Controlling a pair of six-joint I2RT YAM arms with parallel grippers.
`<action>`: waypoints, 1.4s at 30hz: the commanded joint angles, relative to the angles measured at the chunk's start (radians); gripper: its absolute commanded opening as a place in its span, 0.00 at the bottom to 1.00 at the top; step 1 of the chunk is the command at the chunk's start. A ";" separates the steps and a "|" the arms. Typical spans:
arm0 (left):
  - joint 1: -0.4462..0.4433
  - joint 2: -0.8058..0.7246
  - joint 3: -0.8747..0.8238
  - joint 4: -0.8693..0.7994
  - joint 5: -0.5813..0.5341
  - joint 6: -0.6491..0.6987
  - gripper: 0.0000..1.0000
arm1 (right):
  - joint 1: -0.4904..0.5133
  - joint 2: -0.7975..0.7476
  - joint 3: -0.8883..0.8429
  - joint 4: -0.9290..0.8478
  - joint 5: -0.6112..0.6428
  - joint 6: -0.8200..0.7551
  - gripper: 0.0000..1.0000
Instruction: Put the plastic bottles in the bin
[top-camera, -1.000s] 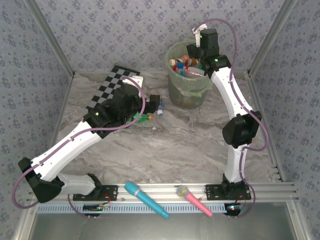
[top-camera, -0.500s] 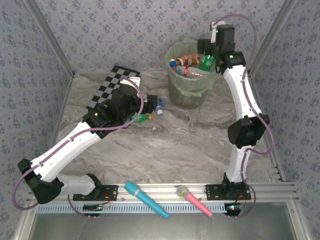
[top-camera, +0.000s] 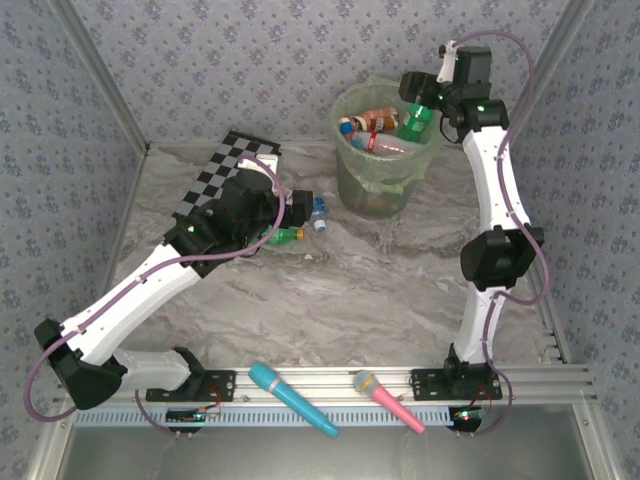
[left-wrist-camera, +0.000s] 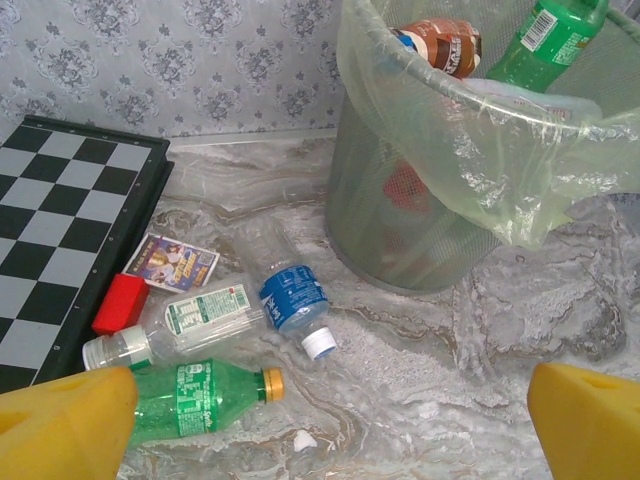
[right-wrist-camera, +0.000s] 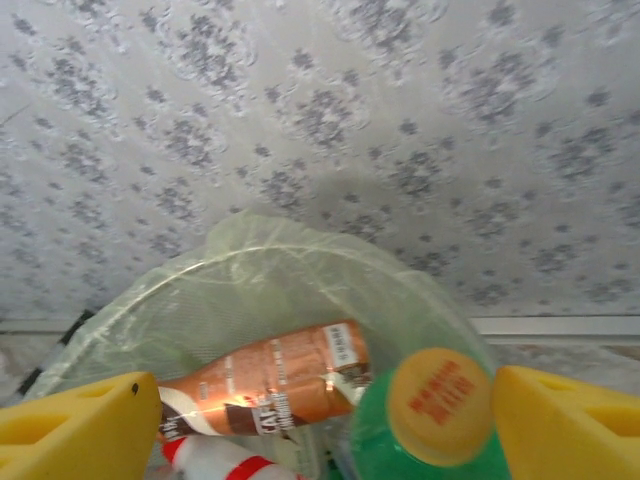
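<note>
Bottle labels (left-wrist-camera: 207, 312) — print too blurred to read.

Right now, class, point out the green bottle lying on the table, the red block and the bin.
green bottle (left-wrist-camera: 205, 395) on the table, left wrist view, its label.
red block (left-wrist-camera: 120, 303), left wrist view, its top face.
bin (left-wrist-camera: 400, 230), left wrist view, its side wall.

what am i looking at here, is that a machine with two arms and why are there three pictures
These are two robot arms bolted to a table, putting plastic bottles into the green bin. The wide picture comes from a camera above; the other two come from a camera on each wrist, so the yellow blocks are that gripper's own fingers. The left gripper hangs open over three of them lying beside a chessboard. The right gripper is open above the bin, with a green bottle capped end between its fingers but not squeezed.
</note>
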 joint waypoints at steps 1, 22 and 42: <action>0.007 -0.027 0.004 -0.005 0.005 -0.010 1.00 | 0.004 0.065 0.067 -0.017 -0.128 0.068 0.86; 0.025 -0.029 0.002 -0.015 -0.001 -0.018 1.00 | 0.124 0.213 0.209 -0.001 -0.316 0.137 0.81; 0.120 -0.031 -0.060 -0.018 0.047 -0.119 1.00 | 0.135 0.047 0.110 -0.034 -0.288 0.118 1.00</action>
